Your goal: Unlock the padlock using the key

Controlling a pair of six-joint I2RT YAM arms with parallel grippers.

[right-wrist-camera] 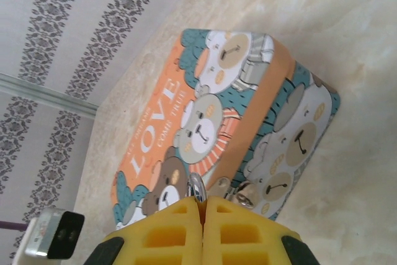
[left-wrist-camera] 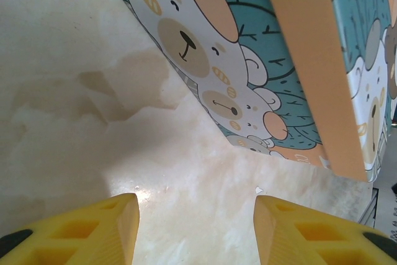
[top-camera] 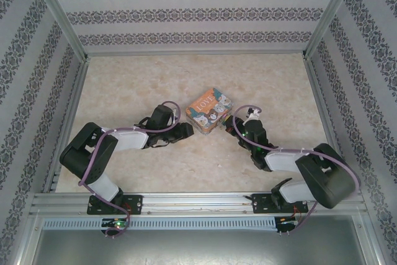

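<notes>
The key (right-wrist-camera: pixel 196 187), a slim pale silvery piece of metal, pokes out from between the yellow fingertips of your right claw (right-wrist-camera: pixel 203 206). The fingertips are pressed together on it with no gap between them. In the right wrist view the key's rounded end points at the near long side of the rectangular tin box (right-wrist-camera: pixel 211 122). The box is orange and teal, printed with cartoon bears and the word "LOVE". You cannot tell whether the key touches it. Just beside the key, on that same side of the tin, sits a small silvery metal fitting (right-wrist-camera: pixel 245 195), too small to make out in detail.

Your left claw (left-wrist-camera: pixel 195 221) is spread wide, its two yellow fingers well apart with bare pale marbled surface (left-wrist-camera: pixel 74 122) between them. The tin (left-wrist-camera: pixel 205 48) lies just beyond its fingertips, with a strip of surface between them and the box.

From above, your left claw (top-camera: pixel 188 130) sits near the tin's (top-camera: pixel 209 110) near left corner. Your right claw (top-camera: pixel 231 123) is close against its near right side. The tin lies flat on the surface (top-camera: pixel 124 91), about midway across and turned at an angle. Past it, the surface runs to the back wall (top-camera: pixel 198 13), papered in grey patterned stripes.
</notes>
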